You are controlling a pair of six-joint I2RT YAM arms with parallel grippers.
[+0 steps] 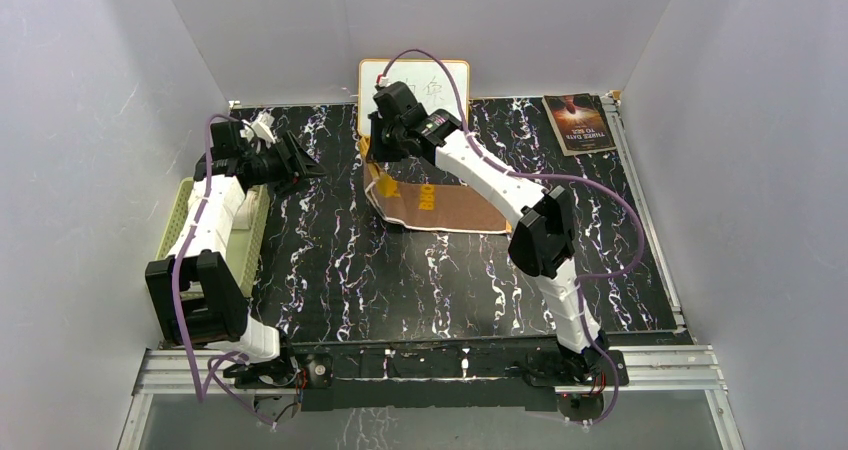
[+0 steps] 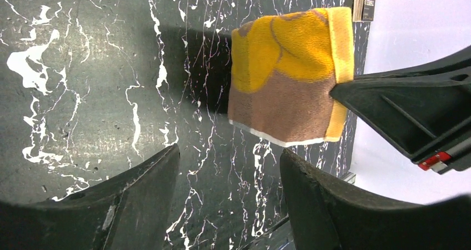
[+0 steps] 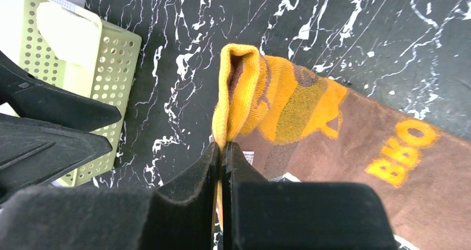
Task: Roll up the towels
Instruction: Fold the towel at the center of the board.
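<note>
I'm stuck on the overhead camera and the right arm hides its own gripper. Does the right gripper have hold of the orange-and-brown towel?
Observer: Yes. In the right wrist view the right gripper is shut on the orange hem of the towel, holding that end raised in a fold.
Operator: Is the left gripper holding anything?
Observer: No. The left wrist view shows the left gripper open with nothing in it, and the towel's raised end is ahead of it.
Operator: Can you read the print on the towel?
Observer: The right wrist view shows orange letters on the brown part, apparently BBQ.
</note>
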